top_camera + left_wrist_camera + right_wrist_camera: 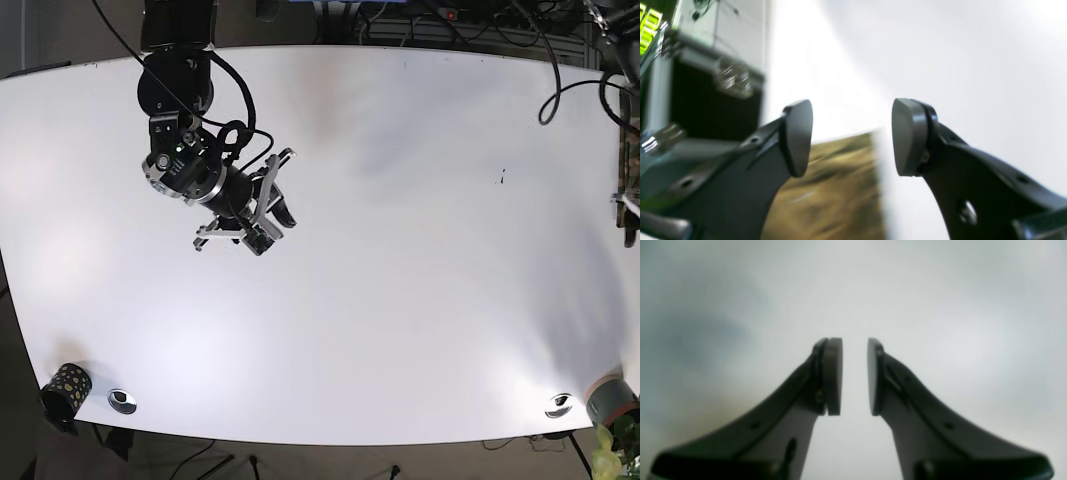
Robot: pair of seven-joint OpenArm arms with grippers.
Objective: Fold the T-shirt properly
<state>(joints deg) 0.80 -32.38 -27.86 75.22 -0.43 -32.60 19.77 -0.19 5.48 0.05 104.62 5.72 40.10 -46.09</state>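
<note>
The big white table [380, 250] is bare across nearly all of its top, and the right arm hangs over its far left part, near the back edge, with dark cables looping off its round body. The right gripper [854, 376] points down at plain white tabletop; its two black pads stand a narrow gap apart, close to shut but not touching, and nothing sits between them. From overhead that same gripper [262, 212] is just a cluster of dark and silver fingers angled toward the middle of the table. The left arm barely shows from above, only some hardware at the table's right edge. The left gripper [852, 136] is part open, its pads [796, 136] well apart and empty. Below and between them, in the left wrist view, lies the T-shirt [836, 186], an olive-brown cloth with soft wrinkles, blurred, its straight edge running up against white surface; it touches neither pad as far as I can tell. I can just make it out in the overhead view, as a narrow strip at the table's right edge. Behind the left pad is a dark case [710, 100] with metal corners. At the table's near left corner stands a black speckled cup [66, 388], a small metal disc [122, 400] just beside it, and another disc [559, 405] by the near right corner.
</note>
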